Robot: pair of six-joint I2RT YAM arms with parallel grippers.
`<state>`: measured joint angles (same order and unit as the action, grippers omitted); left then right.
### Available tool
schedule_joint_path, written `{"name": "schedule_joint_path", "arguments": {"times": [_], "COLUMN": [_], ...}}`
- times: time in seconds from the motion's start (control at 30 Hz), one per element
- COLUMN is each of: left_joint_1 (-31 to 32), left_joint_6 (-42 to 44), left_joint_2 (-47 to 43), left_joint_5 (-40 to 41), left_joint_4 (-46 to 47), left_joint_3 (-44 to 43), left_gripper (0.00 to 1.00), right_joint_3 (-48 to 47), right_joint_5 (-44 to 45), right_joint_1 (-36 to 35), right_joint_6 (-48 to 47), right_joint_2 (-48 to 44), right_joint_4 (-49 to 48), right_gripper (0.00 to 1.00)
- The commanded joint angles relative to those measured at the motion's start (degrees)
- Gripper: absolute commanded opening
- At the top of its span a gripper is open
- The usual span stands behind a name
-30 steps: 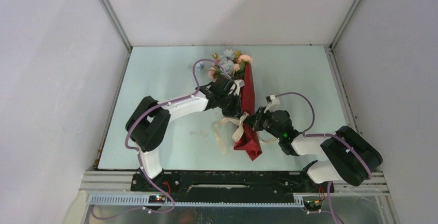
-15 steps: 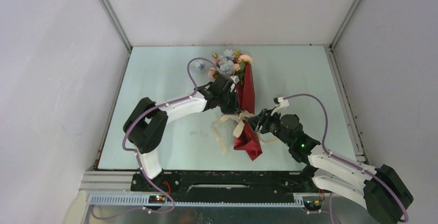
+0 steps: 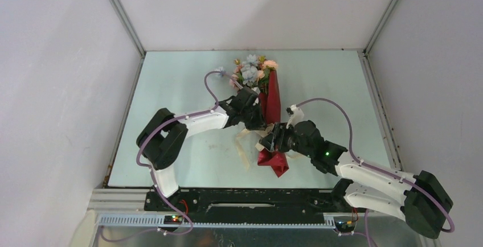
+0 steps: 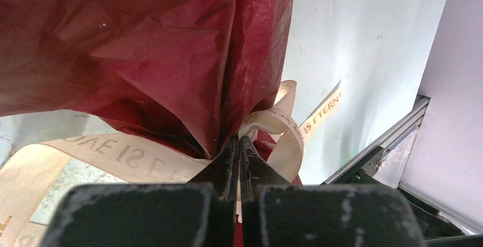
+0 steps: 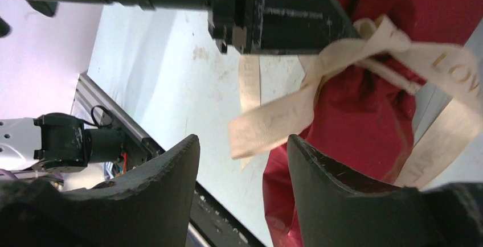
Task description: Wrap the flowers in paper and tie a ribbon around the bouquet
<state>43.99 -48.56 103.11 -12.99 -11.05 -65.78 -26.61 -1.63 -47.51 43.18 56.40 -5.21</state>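
Now the tying step: the wrapped bouquet lies mid-table (image 3: 171, 87), flowers (image 3: 251, 70) pointing away. The left gripper (image 4: 236, 147) pinches shut at the ribbon's (image 5: 285, 117) crossing on the red paper (image 4: 142, 48). The right gripper (image 5: 242, 144) gapes empty and likely needs a ribbon tail next.

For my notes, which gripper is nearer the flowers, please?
Left. The left gripper touches the paper at its waist; the right gripper hangs open farther from the flowers, beside the ribbon.

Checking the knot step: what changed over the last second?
The right gripper spread its fingers, releasing the ribbon, and its elbow swung out to the right. The left gripper stays shut on the paper; the flowers lie unmoved.
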Motion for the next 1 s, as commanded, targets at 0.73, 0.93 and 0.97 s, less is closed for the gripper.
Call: {"name": "schedule_joint_path", "arguments": {"times": [0.73, 0.93, 0.97], "left_joint_1": [1.7, 2.3, 2.4], "left_joint_6": [-2.5, -1.1, -0.8], "left_joint_2": [-5.4, -5.9, -5.7], "left_joint_5": [4.4, 7.2, 7.1], "left_joint_4": [4.6, 2.6, 2.6], "left_joint_3": [3.7, 3.3, 3.4], "left_gripper": [0.00, 0.00, 0.00], "right_joint_3": [-7.7, -7.8, -7.8], "right_joint_5": [18.1, 17.2, 17.3], "right_joint_1": [-4.6, -4.2, -4.3], "right_joint_6": [8.7, 8.6, 8.5], "right_joint_2": [8.2, 10.2, 10.3], "right_joint_4": [8.7, 9.7, 9.8], "right_gripper": [0.62, 0.54, 0.53]}}
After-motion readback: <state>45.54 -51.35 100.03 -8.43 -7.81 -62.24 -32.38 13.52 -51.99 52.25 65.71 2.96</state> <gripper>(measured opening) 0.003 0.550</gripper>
